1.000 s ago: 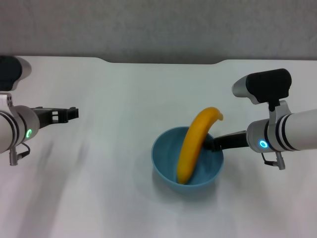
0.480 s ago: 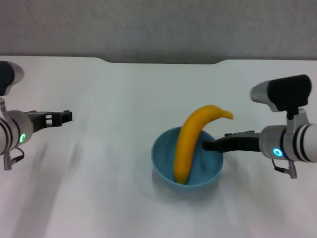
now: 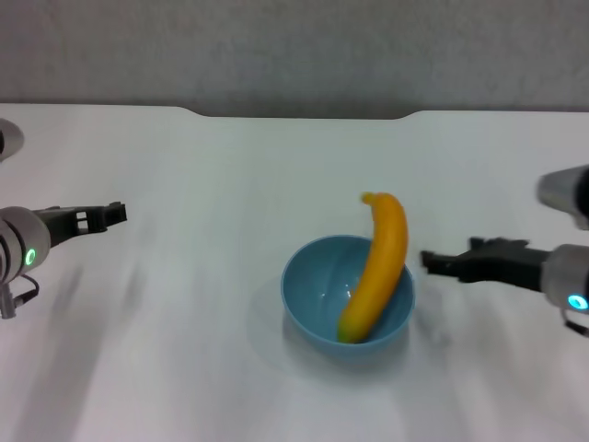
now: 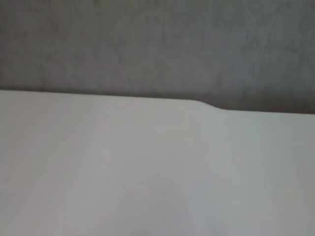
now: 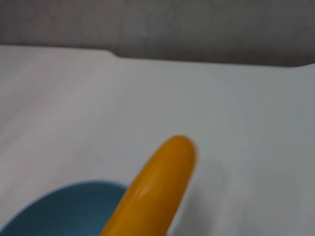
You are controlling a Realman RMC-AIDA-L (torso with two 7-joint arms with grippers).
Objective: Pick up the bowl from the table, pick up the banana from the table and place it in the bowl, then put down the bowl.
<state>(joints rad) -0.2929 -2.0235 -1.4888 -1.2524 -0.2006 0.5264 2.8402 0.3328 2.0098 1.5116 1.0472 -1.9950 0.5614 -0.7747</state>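
The light-blue bowl (image 3: 317,285) rests on the white table (image 3: 230,166) a little right of centre. The yellow-orange banana (image 3: 382,253) lies in it, lower end on the bowl's floor, upper end rising past the far-right rim. My right gripper (image 3: 429,261) hovers just right of the bowl, apart from the rim and holding nothing. In the right wrist view the banana (image 5: 157,187) fills the foreground over a piece of the bowl (image 5: 69,209). Far off at the table's left side my left gripper (image 3: 118,212) points toward the middle, holding nothing.
The table's far edge has a shallow notch (image 3: 299,115) in front of a grey wall (image 3: 294,46). The left wrist view shows only bare table (image 4: 147,167) and that wall.
My right gripper has let go of the bowl's rim and drawn back to the right. The banana has swung so its upper end now curves to the left. The left arm has retreated slightly left.
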